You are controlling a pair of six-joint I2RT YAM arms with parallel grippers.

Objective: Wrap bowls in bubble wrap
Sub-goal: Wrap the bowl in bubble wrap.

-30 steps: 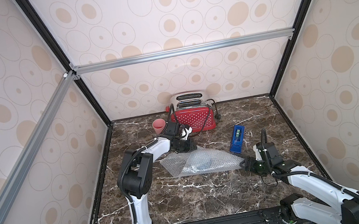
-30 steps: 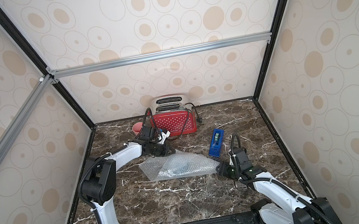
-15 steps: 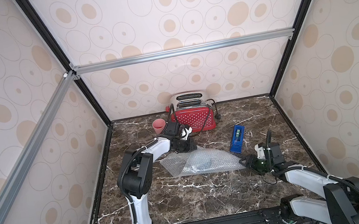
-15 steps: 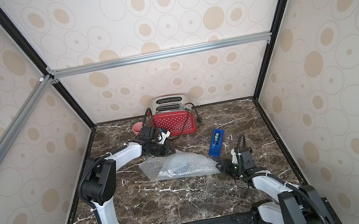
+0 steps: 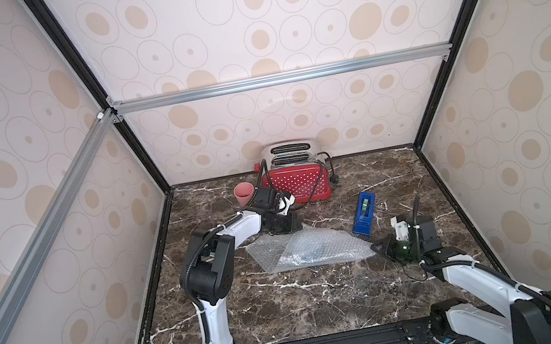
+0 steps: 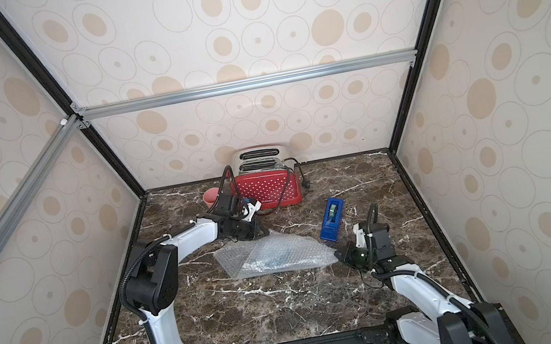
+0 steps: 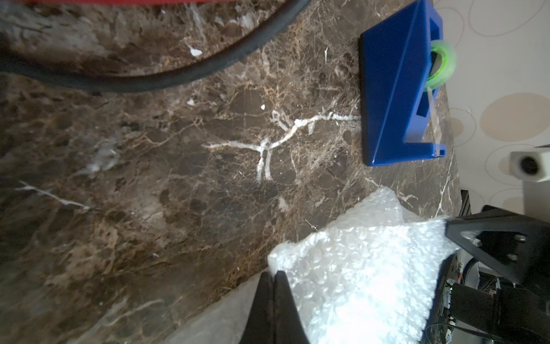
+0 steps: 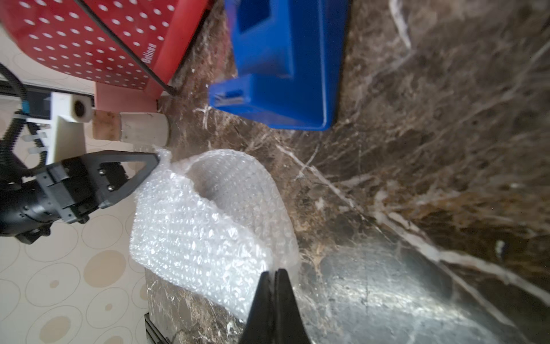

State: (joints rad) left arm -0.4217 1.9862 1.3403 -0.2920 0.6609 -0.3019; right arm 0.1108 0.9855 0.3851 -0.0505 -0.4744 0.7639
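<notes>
**Pinching the bubble wrap at two ends**

Lying on the dark marble table (image 5: 289, 304), the bubble wrap (image 5: 310, 249) is crumpled and partly folded over itself between the two arms in both top views. The left gripper (image 5: 294, 229) has its fingers (image 7: 262, 297) pressed together on the sheet's far corner, on the toaster side. The right wrist view shows that same tip nipping a puckered bit of wrap. The right gripper (image 5: 379, 248) holds the sheet's pointed right end, with its fingers (image 8: 285, 297) squeezed tight on the edge. Between the two grips the wrap rises in a loose, hollow hump, seen best from the right wrist.

No bowl can be made out in any view. A dark smear shows through the plastic near the middle of the sheet in both top views, but I cannot tell what it is.

A blue tape dispenser (image 5: 363, 211) stands just beside the wrap's right part. A red toaster (image 5: 297, 186) sits against the back wall, its black cord (image 7: 208, 71) trailing over the table. A pink cup (image 5: 244, 193) stands next to the toaster's left end.
</notes>
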